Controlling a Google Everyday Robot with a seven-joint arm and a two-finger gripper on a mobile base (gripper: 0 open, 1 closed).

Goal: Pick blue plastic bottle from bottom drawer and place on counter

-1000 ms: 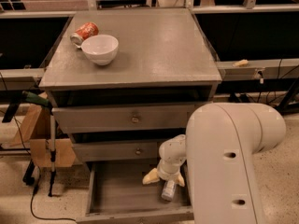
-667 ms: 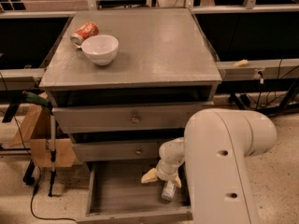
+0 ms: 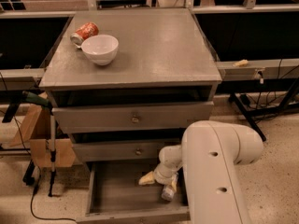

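The bottle (image 3: 167, 192) lies in the open bottom drawer (image 3: 117, 192), on the grey floor toward the right side and near the front rim. The end effector (image 3: 160, 181) hangs inside the same drawer, directly over and just beside the bottle; the bottle sits slightly to the right of it and toward the drawer front. The bottle's long axis appears to run roughly front to back with a slight slant, one end pointing at the drawer front. Whether the two touch is not clear, but the end effector is released, not clenched or grasping the bottle. There is only one arm (image 3: 217, 171): its thick white link rises from the lower right, bends at the shoulder-like joint, and sends the wrist (image 3: 169, 158) down and leftward under the closed middle drawer (image 3: 121, 149) and into the tray. The destination, the tabletop (image 3: 159, 45), is well above the drawer. A white bowl (image 3: 100, 48) and an orange can (image 3: 84, 32) occupy its left rear corner. In my judgement, the coming move depends on a secure hold across the bottle's narrow width, followed by a lift that clears the drawer above.
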